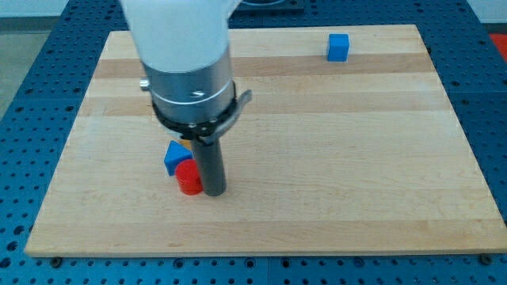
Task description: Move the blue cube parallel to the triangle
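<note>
The blue cube (338, 47) sits near the view's top right of the wooden board (356, 158). A blue triangle (174, 154) lies at the lower left, with a red cylinder (188, 177) touching it just below and to the right. My tip (215, 191) rests on the board right beside the red cylinder, on its right side. The tip is far from the blue cube. The rod and the arm above hide part of the board behind them.
The arm's white and grey body (186, 63) fills the upper left of the view. A blue perforated table (24, 103) surrounds the board on all sides.
</note>
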